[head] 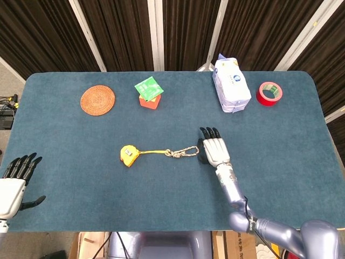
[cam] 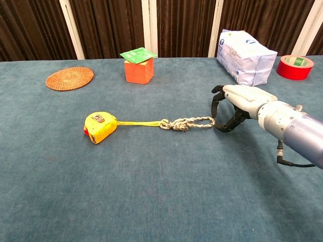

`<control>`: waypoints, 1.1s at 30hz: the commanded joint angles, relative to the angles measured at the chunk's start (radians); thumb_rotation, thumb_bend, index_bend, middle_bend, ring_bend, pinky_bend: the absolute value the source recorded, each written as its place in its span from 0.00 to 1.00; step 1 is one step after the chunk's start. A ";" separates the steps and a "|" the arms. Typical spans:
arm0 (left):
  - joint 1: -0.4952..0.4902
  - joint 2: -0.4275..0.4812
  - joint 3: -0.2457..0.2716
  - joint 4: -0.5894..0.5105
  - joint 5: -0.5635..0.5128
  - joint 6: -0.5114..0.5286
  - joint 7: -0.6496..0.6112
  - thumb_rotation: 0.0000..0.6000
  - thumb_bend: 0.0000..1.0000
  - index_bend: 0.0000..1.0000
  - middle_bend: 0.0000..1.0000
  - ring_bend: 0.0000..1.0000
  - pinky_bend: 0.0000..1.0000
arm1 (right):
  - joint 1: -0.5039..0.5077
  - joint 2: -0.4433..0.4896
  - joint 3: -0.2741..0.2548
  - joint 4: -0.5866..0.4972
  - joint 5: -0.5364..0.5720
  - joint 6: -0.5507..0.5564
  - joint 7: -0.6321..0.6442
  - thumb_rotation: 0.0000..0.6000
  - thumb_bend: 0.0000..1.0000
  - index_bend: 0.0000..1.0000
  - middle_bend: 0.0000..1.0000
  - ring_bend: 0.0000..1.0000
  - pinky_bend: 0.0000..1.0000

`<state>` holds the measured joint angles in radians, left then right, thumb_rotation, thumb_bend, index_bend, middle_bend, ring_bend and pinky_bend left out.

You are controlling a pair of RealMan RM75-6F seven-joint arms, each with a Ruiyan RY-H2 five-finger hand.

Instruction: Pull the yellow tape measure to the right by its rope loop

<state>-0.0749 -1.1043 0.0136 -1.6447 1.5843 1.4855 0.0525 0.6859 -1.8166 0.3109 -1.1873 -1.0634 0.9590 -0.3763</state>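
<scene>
The yellow tape measure (head: pixel 128 155) lay left of centre in the head view on the blue bench (head: pixel 64 162), its short length of yellow tape running toward the right of the frame into a knotted rope loop (head: pixel 183 151). Case, tape and loop made one long line across the picture, nearly level, the loop end slightly higher.

The right hand (head: pixel 214 150) sat at the loop's right end, palm down, its dark fingers (cam: pixel 217 104) curled downward just beside the rope. Whether they touched or hooked the loop could not be made out; nothing was plainly held.

The left hand (head: pixel 12 182) lay at the lower left edge of the head view, partly cut off, fingers spread and holding nothing; the chest view did not show it.
</scene>
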 commanded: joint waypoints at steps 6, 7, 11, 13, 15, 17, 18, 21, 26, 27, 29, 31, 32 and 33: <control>-0.003 -0.001 0.000 -0.002 -0.004 -0.006 -0.002 1.00 0.00 0.00 0.00 0.00 0.00 | 0.010 -0.007 -0.001 0.013 0.004 0.001 0.014 1.00 0.39 0.51 0.12 0.00 0.00; -0.003 -0.001 0.000 -0.002 -0.005 -0.008 -0.002 1.00 0.00 0.00 0.00 0.00 0.00 | 0.010 -0.007 -0.001 0.013 0.004 0.001 0.014 1.00 0.39 0.51 0.12 0.00 0.00; -0.004 0.000 0.000 -0.003 -0.007 -0.011 -0.005 1.00 0.00 0.00 0.00 0.00 0.00 | 0.011 -0.008 -0.007 0.015 0.012 -0.001 0.010 1.00 0.39 0.51 0.12 0.00 0.00; -0.005 0.000 0.000 -0.003 -0.009 -0.012 -0.007 1.00 0.00 0.00 0.00 0.00 0.00 | 0.010 -0.010 -0.011 0.016 0.018 -0.002 0.009 1.00 0.39 0.51 0.12 0.00 0.00; -0.005 0.001 0.000 -0.004 -0.010 -0.012 -0.008 1.00 0.00 0.00 0.00 0.00 0.00 | 0.009 -0.013 -0.016 0.018 0.024 -0.004 0.007 1.00 0.39 0.51 0.12 0.00 0.00; -0.005 0.001 0.000 -0.004 -0.010 -0.012 -0.009 1.00 0.00 0.00 0.00 0.00 0.00 | 0.008 -0.016 -0.020 0.018 0.026 -0.003 0.008 1.00 0.39 0.51 0.12 0.00 0.00; -0.005 0.001 0.000 -0.004 -0.010 -0.012 -0.010 1.00 0.00 0.00 0.00 0.00 0.00 | 0.009 -0.018 -0.021 0.018 0.027 -0.003 0.008 1.00 0.39 0.51 0.12 0.00 0.00; -0.005 0.002 0.000 -0.005 -0.012 -0.013 -0.011 1.00 0.00 0.00 0.00 0.00 0.00 | 0.011 -0.022 -0.024 0.019 0.026 -0.001 0.009 1.00 0.39 0.51 0.12 0.00 0.00; -0.005 0.001 0.000 -0.005 -0.013 -0.012 -0.011 1.00 0.00 0.00 0.00 0.00 0.00 | 0.014 -0.030 -0.024 0.020 0.024 0.007 0.011 1.00 0.39 0.51 0.12 0.00 0.00; -0.005 0.002 -0.001 -0.005 -0.014 -0.011 -0.011 1.00 0.00 0.00 0.00 0.00 0.00 | 0.015 -0.031 -0.023 0.021 0.023 0.010 0.013 1.00 0.39 0.51 0.12 0.00 0.00; -0.004 0.002 -0.001 -0.005 -0.015 -0.011 -0.011 1.00 0.00 0.00 0.00 0.00 0.00 | 0.016 -0.034 -0.020 0.020 0.017 0.021 0.019 1.00 0.39 0.51 0.12 0.00 0.00; -0.004 0.002 -0.001 -0.005 -0.016 -0.011 -0.012 1.00 0.00 0.00 0.00 0.00 0.00 | 0.016 -0.035 -0.019 0.016 0.011 0.027 0.025 1.00 0.39 0.51 0.12 0.00 0.00; -0.004 0.002 -0.001 -0.005 -0.016 -0.012 -0.012 1.00 0.00 0.00 0.00 0.00 0.00 | 0.017 -0.035 -0.019 0.014 0.008 0.030 0.026 1.00 0.39 0.51 0.12 0.00 0.00; -0.004 0.002 0.000 -0.005 -0.016 -0.012 -0.012 1.00 0.00 0.00 0.00 0.00 0.00 | 0.017 -0.034 -0.020 0.012 0.005 0.033 0.027 1.00 0.39 0.51 0.12 0.00 0.00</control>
<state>-0.0791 -1.1022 0.0133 -1.6498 1.5684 1.4737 0.0408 0.7026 -1.8508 0.2910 -1.1739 -1.0574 0.9903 -0.3497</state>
